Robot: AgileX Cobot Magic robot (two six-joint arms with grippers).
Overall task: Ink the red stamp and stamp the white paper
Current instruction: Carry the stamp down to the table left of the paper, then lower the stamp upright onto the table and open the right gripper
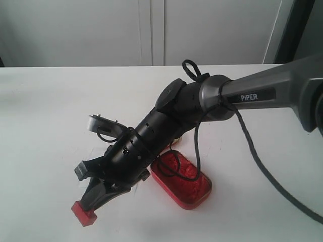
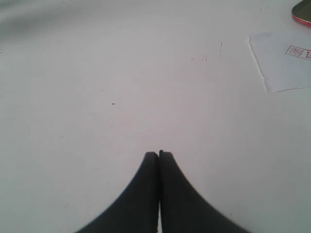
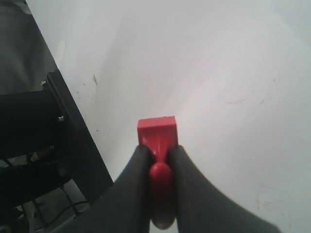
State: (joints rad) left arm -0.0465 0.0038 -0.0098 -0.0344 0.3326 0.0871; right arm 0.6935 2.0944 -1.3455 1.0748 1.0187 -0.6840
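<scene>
The right claw is closed tight on the knob of the red stamp, whose square base sticks straight out past the claw's end, low over the table, while the white paper, bearing a red print, lies out ahead of the shut, empty left claw.

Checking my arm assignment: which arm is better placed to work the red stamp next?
Right. The right gripper has its jaws shut on the red stamp, near the red ink tin. The left gripper is shut on nothing, with the white paper at the edge of its view.
</scene>
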